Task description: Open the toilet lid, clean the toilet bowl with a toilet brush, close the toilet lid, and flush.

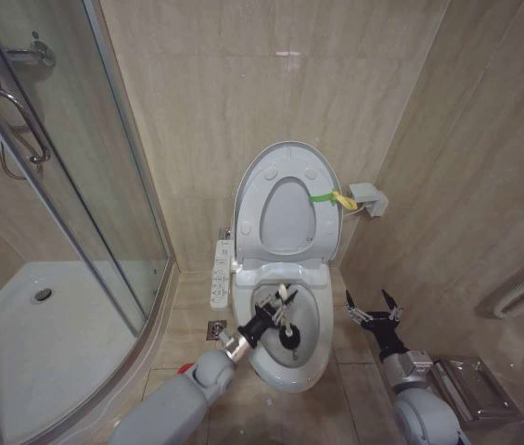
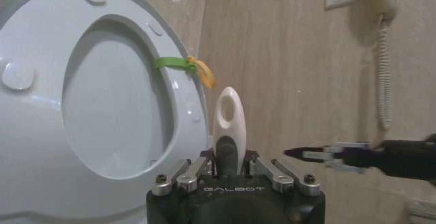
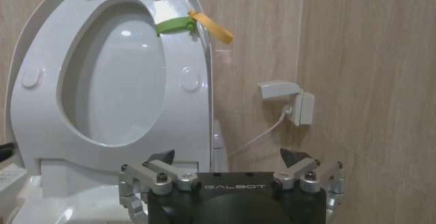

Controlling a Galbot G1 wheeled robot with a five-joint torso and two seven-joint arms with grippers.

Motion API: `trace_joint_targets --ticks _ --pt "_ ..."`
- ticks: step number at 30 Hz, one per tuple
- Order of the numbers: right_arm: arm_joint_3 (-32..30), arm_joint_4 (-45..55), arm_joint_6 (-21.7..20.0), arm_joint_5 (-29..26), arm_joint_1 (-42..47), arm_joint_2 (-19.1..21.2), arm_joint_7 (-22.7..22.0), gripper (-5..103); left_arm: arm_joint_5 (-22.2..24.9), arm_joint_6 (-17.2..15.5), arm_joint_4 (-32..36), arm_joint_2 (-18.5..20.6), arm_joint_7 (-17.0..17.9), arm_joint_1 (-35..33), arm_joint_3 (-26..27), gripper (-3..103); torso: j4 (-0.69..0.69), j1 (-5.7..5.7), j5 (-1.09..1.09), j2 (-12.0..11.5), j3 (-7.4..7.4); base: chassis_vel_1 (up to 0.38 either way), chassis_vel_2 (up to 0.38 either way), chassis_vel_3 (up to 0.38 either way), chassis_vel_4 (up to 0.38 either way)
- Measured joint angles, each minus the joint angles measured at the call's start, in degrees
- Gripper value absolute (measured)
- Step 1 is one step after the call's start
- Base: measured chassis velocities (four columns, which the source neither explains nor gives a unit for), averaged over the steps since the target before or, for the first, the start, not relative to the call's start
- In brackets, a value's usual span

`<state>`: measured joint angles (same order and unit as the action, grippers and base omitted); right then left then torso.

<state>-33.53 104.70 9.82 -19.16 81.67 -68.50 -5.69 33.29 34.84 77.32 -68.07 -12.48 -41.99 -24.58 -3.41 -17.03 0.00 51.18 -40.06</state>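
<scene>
While gripped by the left hand [image 1: 271, 315], the toilet brush [image 1: 285, 320] hangs inside the toilet bowl [image 1: 285, 371].

The raised toilet lid [image 1: 285, 199] leaves the toilet bowl [image 1: 313, 371] open above; walls crowd both sides.

Beige tiled walls [image 1: 243, 83], glass shower enclosure [image 1: 67, 213] — curved tray

The left arm reaches forward from the lower left, its left claw [image 1: 275, 315] closed on the pale handle of the toilet brush [image 1: 287, 326]. The right arm stands at the lower right, its right claw [image 1: 373, 308] pointing up, fingers spread and holding nothing.
</scene>
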Motion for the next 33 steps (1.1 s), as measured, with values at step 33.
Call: trace_joint_targets --ticks 33 --pt "0.0 0.0 0.0 0.0 0.0 0.0 0.0 100 -1.3 2.8 -8.7 -3.3 -3.0 0.9 1.8 24 0.0 0.0 0.0 0.0 0.0 0.0 0.0 0.0 0.0"
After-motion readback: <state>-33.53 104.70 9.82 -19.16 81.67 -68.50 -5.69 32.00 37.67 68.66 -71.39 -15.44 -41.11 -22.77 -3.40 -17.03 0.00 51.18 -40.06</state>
